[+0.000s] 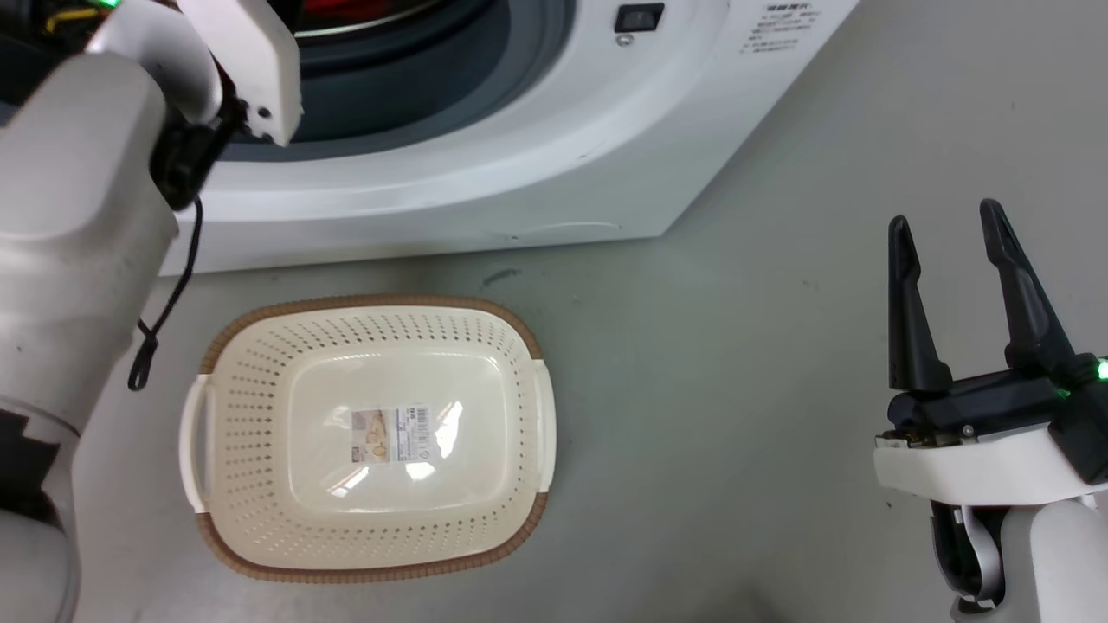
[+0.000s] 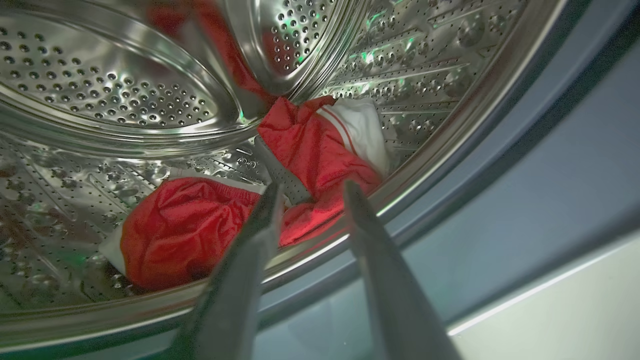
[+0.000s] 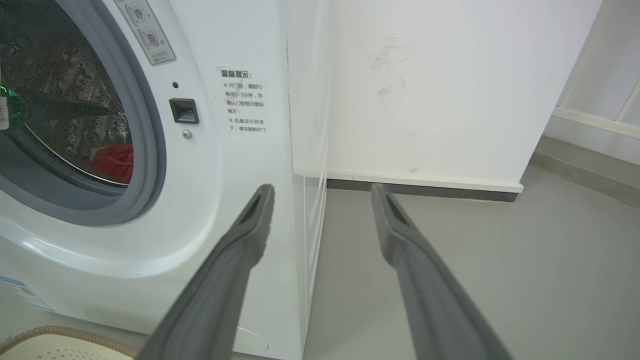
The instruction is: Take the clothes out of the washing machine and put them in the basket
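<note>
At the washing machine [image 1: 519, 173] mouth — left gripper [image 2: 311, 187] agape and empty, near the clothes [image 2: 320, 145].

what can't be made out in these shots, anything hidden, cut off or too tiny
Head view: top edge cuts off the washing machine drum; of the clothes, just a red sliver.
Left wrist view: blurred left fingers cover where the plain red garment meets the striped one.
Right wrist view: bottom edge cuts the basket to a rim corner; sticker text unreadable, too small.
</note>
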